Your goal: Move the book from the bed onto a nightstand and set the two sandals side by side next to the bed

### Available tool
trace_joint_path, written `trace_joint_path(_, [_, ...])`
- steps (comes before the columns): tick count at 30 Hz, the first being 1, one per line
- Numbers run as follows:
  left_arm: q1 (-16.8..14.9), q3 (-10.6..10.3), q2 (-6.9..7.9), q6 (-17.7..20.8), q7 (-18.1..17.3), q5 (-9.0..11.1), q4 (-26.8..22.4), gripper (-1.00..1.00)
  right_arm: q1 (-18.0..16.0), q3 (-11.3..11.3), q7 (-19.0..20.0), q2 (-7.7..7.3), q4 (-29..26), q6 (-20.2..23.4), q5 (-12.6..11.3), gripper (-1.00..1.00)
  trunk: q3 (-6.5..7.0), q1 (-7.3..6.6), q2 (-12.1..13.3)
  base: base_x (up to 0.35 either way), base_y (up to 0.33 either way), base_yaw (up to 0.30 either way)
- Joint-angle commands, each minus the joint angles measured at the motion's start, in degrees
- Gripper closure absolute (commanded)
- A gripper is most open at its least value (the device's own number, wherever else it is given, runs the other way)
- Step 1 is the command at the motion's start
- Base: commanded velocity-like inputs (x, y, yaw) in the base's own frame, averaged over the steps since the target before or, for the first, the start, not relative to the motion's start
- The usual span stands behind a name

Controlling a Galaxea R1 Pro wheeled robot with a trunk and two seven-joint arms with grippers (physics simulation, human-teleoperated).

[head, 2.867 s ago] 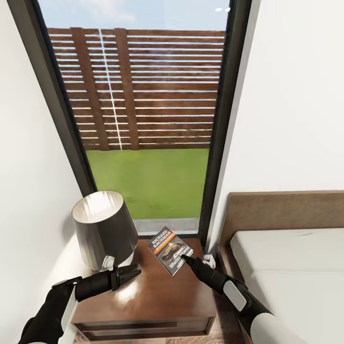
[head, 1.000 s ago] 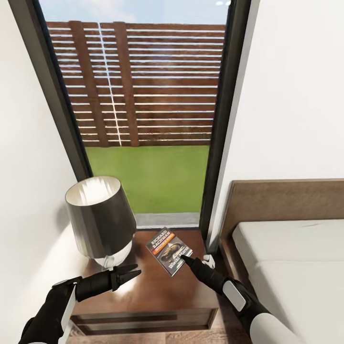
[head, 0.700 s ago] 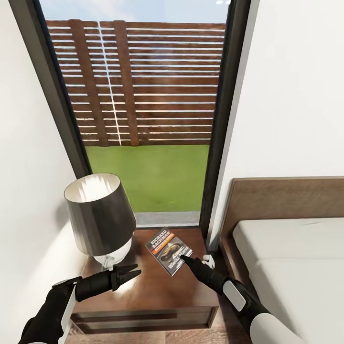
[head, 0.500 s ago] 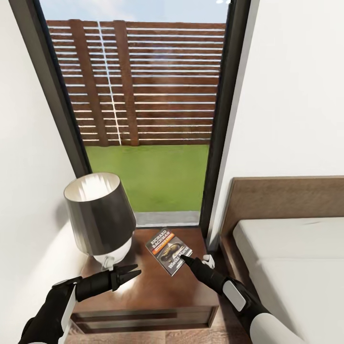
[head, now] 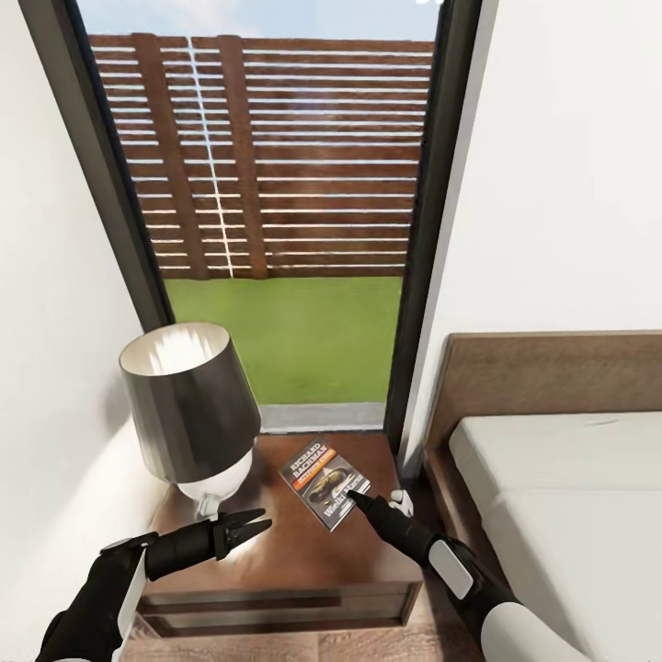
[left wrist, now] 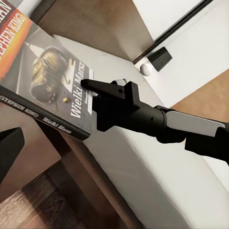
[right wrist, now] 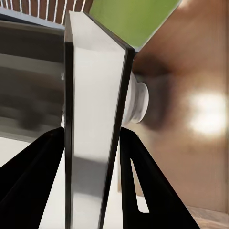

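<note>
**Book held at the nightstand, view lowered slightly**

Since the earlier frames the camera has shifted, so lamp and bed sit differently in view; book and arms look unchanged. One book [head: 325,481] lies tilted over one nightstand [head: 303,561], its near corner pinched edge-on by the right gripper [head: 355,499]. The left gripper [head: 257,524] hovers nearby, fingers slightly spread, holding nothing. One lamp [head: 188,418] stands beside the book; one bed [head: 552,478] lies to the right. Judged progress: book nearly placed, release pending; both sandals remain to do.
</note>
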Motion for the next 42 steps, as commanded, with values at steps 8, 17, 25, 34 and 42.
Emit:
trace_joint_path(8, [-0.04, 0.07, -0.01, 0.61, -0.25, -0.09, 0.03, -1.0, -0.03, 0.14, -0.04, -0.02, -0.03, 0.47, -0.69, 1.0, -1.13, 1.32, -2.44, 0.0, 0.0, 0.0])
trace_joint_path(17, [-0.04, 0.07, -0.01, 0.59, -0.21, -0.09, 0.04, -1.0, -0.03, 0.13, -0.1, -0.02, 0.0, 0.5, -0.69, 1.0, -1.13, 1.32, -2.44, 0.0, 0.0, 0.0])
trace_joint_path(25, [-0.04, 0.0, -0.01, 0.59, -0.17, -0.17, 1.92, -1.0, -0.03, -0.43, 0.11, -0.11, 4.82, 4.82, -0.78, 1.0, -1.13, 1.32, -2.44, 0.0, 0.0, 0.0])
trace_joint_path(34, [-0.04, 0.0, -0.01, 0.59, -0.17, -0.17, 1.98, -1.0, -0.03, -0.44, 0.13, -0.11, 5.15, 5.47, -0.72, 1.0, -1.67, 1.98, -3.65, 0.0, 0.0, 0.0])
trace_joint_path(42, [-0.04, -0.02, -0.01, 0.59, -0.17, -0.17, 1.98, -1.0, -0.03, -0.38, -0.07, -0.11, 5.15, 5.48, -0.69, 1.0, -3.11, 3.73, -6.86, 0.0, 0.0, 0.0])
